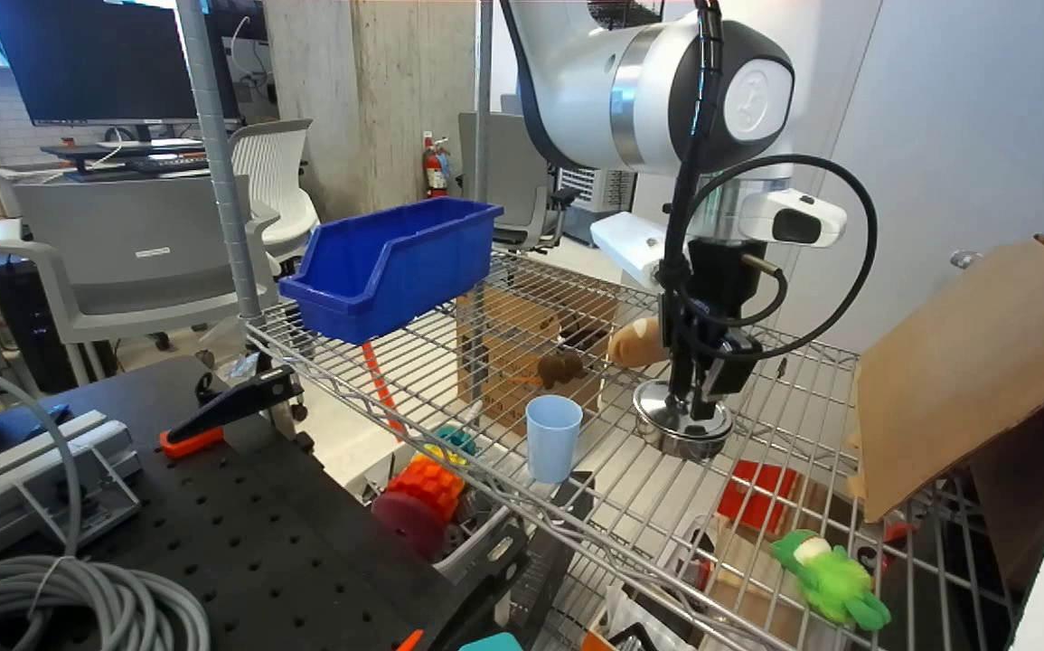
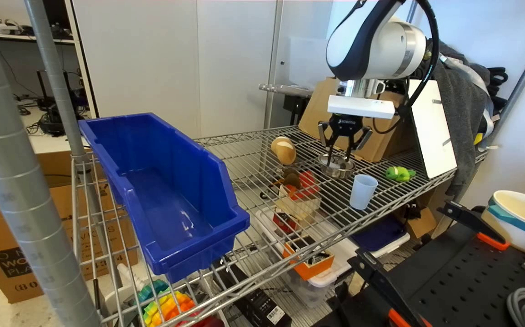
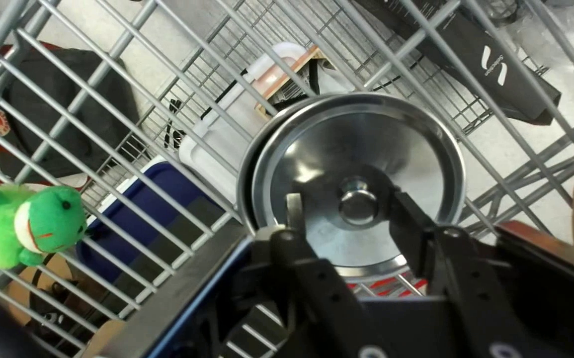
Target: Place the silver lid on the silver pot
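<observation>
Wrist view: end effector point(image 3: 346, 201), with ROBOTIQ lettering point(image 2: 347, 121) in an exterior view, has fingers point(image 3: 410, 219) apart; round silver lid point(image 3: 366, 149) overlies silver pot point(image 3: 246, 179), knob point(image 3: 359, 207) up.

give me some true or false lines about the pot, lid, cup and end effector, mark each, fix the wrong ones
The silver lid lies on the silver pot. True.
The end effector points down at the silver lid. True.
The end effector is shut on the silver lid. False: its fingers stand apart either side of the knob in the wrist view.
The light-blue cup stands upright. True.
The light-blue cup is inside the blue bin. False: it stands on the wire shelf.
</observation>
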`<state>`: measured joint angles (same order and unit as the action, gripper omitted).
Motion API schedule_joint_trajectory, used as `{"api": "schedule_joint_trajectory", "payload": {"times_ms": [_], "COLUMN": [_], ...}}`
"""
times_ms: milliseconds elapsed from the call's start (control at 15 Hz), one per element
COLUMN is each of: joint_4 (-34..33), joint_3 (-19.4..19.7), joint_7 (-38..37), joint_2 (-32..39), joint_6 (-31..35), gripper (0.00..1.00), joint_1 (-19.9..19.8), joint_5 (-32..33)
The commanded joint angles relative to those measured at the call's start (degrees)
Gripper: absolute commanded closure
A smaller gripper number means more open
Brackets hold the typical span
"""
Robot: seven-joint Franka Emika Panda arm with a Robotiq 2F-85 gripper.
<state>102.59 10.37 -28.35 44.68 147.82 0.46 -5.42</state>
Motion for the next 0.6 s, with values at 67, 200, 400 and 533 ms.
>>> {"api": "schedule_joint_trajectory", "payload": {"times_ms": [67, 200, 400, 533], "joint_4": [3.9, 6.83, 9.51, 6.94], "joint_3": [-2.63, -4.49, -7.41, -5.41], "joint_7": [3.56, 6.15, 10.9, 8.23], "joint_2": [-5.68, -9.4, -14.56, -11.28], "joint_6": [-0.64, -0.22, -8.44, -5.99], "gripper": [0.13, 0.01, 0.0, 0.0], "joint_1": [-1.66, -2.78, -5.36, -3.18], "joint_5": [-3.34, -5.13, -8.15, -6.47]}}
